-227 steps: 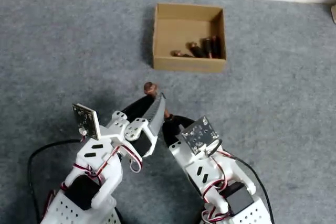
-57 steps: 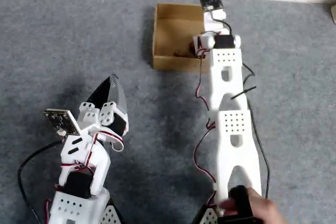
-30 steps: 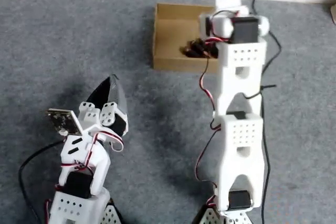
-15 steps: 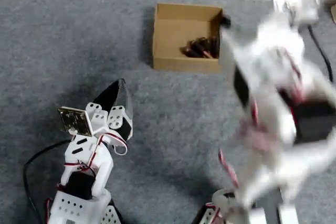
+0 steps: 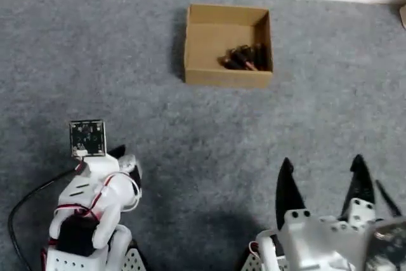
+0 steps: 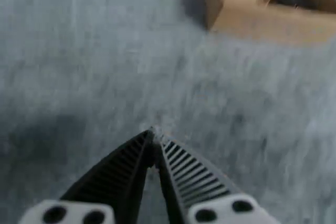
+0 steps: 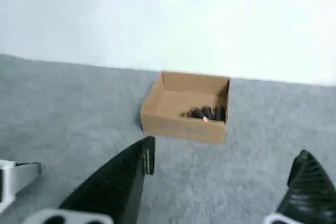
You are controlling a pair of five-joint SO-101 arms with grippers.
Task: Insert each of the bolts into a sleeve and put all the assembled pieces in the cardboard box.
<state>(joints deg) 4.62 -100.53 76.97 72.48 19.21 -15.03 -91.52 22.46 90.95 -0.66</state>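
Box (image 5: 225,78) stands on the grey table (image 5: 95,61), well ahead of the left gripper (image 6: 155,139) and the right gripper (image 7: 226,149), touched by neither. Its top is open, and a small heap of dark pieces (image 5: 244,57) lies inside, bunched in the corner nearest the right gripper; one of them shows a reddish glint in the right wrist view (how many there are cannot be told, since they overlap). The left gripper is closed, its two ribbed black fingers (image 6: 126,171) meeting at the tips with just a thin slit between them farther back, and nothing is caught in it. It points down at bare table, with the box far ahead of it and off to its right side. The right gripper is spread wide, its two black fingers far apart with their tips aimed toward the box, and it holds nothing; the box shows ahead through the gap between the fingers, well beyond their tips. From above, the right gripper hangs over the table with the left arm (image 5: 89,188) folded low, to its left and well apart. A black cable (image 5: 22,198) loops out behind the left arm. Beyond the box, farther still from both grippers, a white wall (image 7: 157,19) borders the table.
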